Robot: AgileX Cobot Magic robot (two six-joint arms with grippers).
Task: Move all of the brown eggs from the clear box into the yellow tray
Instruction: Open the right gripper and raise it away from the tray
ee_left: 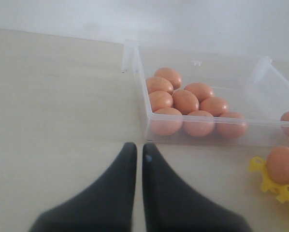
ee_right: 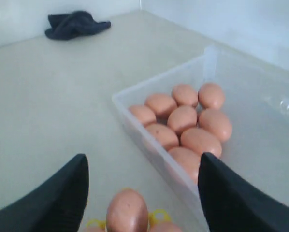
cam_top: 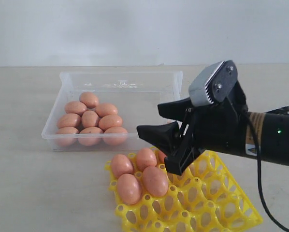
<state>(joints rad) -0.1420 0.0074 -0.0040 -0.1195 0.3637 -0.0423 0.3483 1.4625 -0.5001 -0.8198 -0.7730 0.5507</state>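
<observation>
Several brown eggs point(cam_top: 90, 119) lie clustered in the left part of the clear box point(cam_top: 120, 74). In front of it stands the yellow tray point(cam_top: 209, 205), with several brown eggs point(cam_top: 140, 177) in its cups nearest the box. My right gripper point(cam_top: 148, 121) hovers open and empty over the tray's back edge, pointing toward the box. In the right wrist view this gripper point(ee_right: 143, 157) spans the box wall point(ee_right: 139, 121), with a tray egg point(ee_right: 127, 210) below. My left gripper point(ee_left: 137, 147) is shut and empty over bare table near the box corner point(ee_left: 135, 63).
A dark cloth point(ee_right: 76, 23) lies far off on the table by the wall. The right half of the clear box holds one egg. The tray corner point(ee_left: 272, 183) with one egg point(ee_left: 282, 164) shows at the left wrist view's edge.
</observation>
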